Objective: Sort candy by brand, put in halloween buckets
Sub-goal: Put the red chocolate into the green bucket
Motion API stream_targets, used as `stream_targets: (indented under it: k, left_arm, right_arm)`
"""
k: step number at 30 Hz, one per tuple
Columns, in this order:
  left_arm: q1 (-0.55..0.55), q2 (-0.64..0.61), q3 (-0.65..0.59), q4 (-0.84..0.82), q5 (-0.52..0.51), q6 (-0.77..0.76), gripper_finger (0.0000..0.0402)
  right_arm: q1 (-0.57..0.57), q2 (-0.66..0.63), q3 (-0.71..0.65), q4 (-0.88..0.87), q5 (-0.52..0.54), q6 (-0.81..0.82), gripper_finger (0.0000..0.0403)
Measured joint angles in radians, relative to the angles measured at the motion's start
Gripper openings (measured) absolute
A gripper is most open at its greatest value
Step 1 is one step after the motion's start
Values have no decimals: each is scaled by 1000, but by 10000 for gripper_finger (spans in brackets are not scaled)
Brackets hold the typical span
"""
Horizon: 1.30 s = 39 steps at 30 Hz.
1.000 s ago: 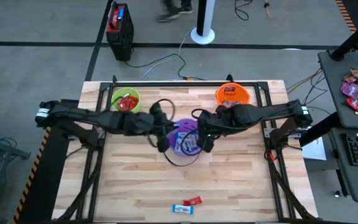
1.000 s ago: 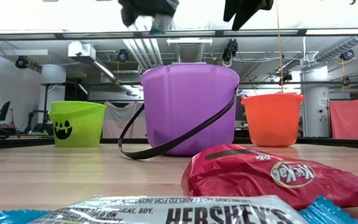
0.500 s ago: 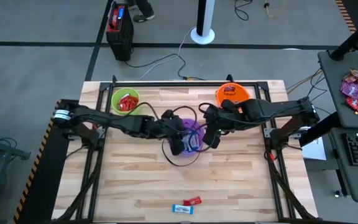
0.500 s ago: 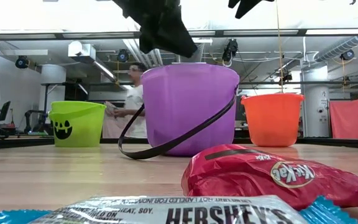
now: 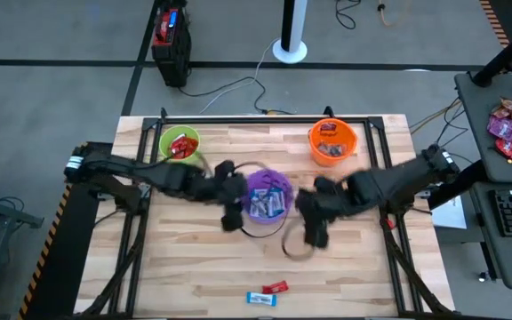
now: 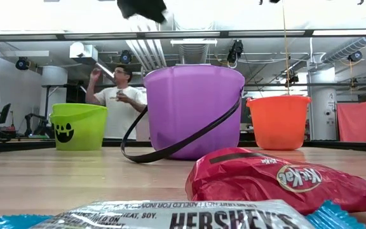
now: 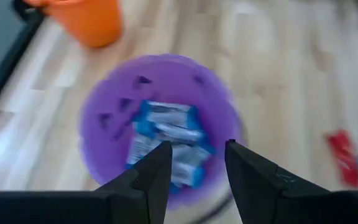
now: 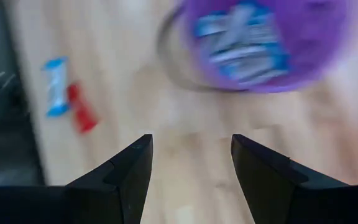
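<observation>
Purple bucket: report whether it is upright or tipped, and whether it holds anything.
Upright and partly filled. The purple bucket stands on its base in the low view, and the high view shows light blue and white candy lying inside it.

purple bucket [image 5: 266, 197], orange bucket [image 5: 332, 140], green bucket [image 5: 179, 143]

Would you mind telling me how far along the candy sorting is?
Nearly done: red candy fills the green bucket, brown the orange bucket, blue the purple bucket. Left gripper and right gripper hold nothing. Left: a red piece and a blue piece.
</observation>
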Motion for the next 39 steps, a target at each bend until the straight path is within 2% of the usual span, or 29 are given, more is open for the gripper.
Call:
stream_targets:
  k: [4, 8, 15, 20, 25, 30, 34, 39]
  left_arm:
    - [-127, -105, -82, 16, -12, -73, 134]
    - [-261, -201, -181, 58, -75, -211, 135]
    - [-488, -308, -301, 173, -269, -383, 135]
    - [-592, -342, -314, 171, -317, -453, 135]
    - [-630, -385, -252, 90, -318, -484, 135]
    - [-633, -404, -124, -97, -324, -480, 135]
    - [-633, -405, -3, -219, -334, -454, 135]
    - [-633, -400, 92, -277, -334, -384, 135]
  right_arm:
    - [132, 3, -78, 141, -45, -26, 210]
    - [219, 48, -152, 326, -46, -16, 210]
    - [266, 242, -171, 458, -33, -3, 210]
    - [271, 360, -150, 543, -22, 22, 210]
    - [270, 447, -113, 563, -13, 42, 210]
    - [269, 520, -66, 605, -12, 43, 210]
    - [264, 566, -39, 608, -11, 57, 210]
    - [257, 593, -26, 613, -26, 63, 208]
